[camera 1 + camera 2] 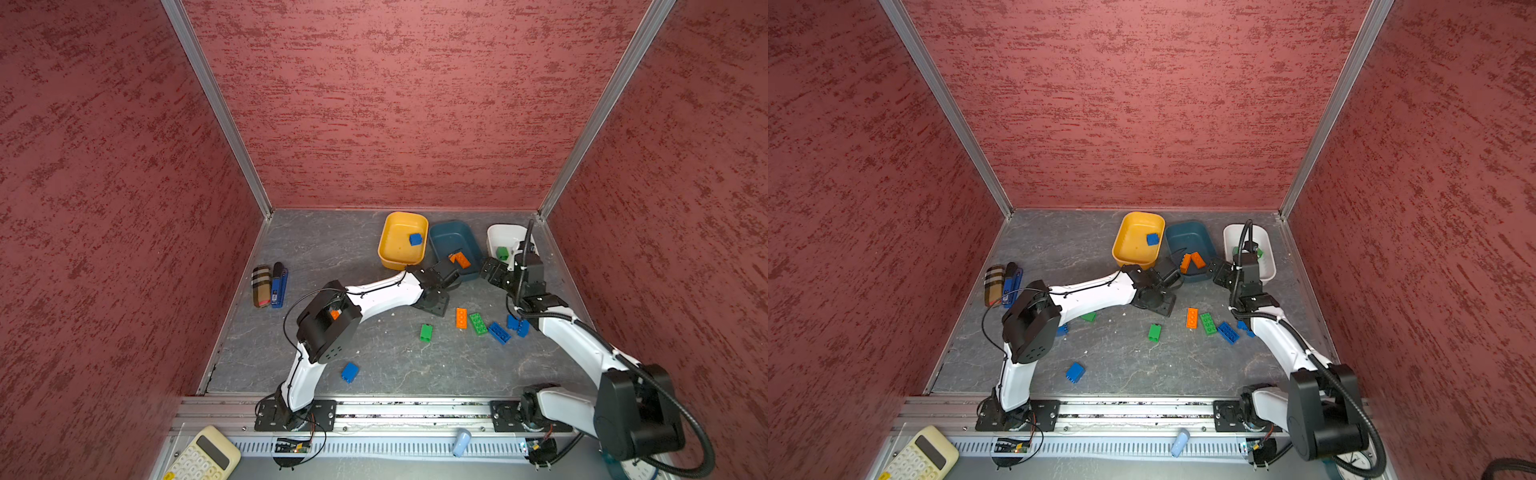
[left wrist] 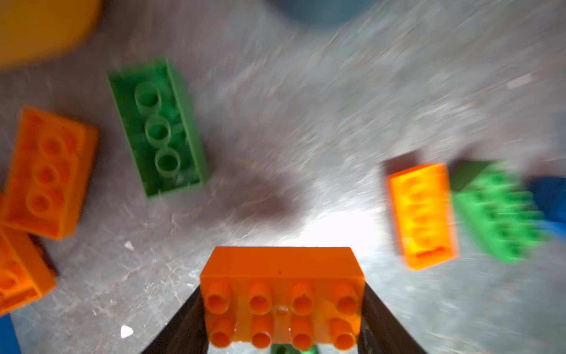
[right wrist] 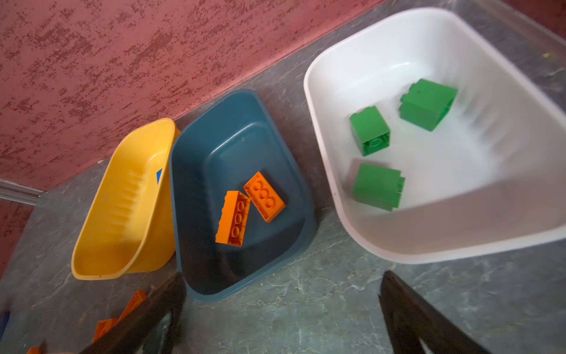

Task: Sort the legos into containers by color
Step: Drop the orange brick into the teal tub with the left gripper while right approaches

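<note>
My left gripper (image 2: 281,306) is shut on a long orange lego (image 2: 281,275), its studs facing the camera, above the floor in front of the yellow container (image 1: 390,259) and the teal container (image 1: 446,232). The left wrist view is blurred. Two orange legos (image 3: 249,205) lie in the teal container, a blue one (image 1: 415,239) in the yellow. The white container (image 3: 459,239) holds three green legos (image 3: 378,187). My right gripper (image 3: 281,306) is open and empty over bare floor before the teal and white containers. Loose orange (image 1: 461,318), green (image 1: 478,323) and blue (image 1: 498,332) legos lie mid-floor.
More loose legos: green (image 1: 426,332), blue (image 1: 350,372), blue (image 1: 518,325) by the right arm. A striped case (image 1: 262,286) and dark blue pen-like items (image 1: 279,286) lie at the left wall. Red walls enclose three sides. A calculator (image 1: 203,457) sits beyond the front rail.
</note>
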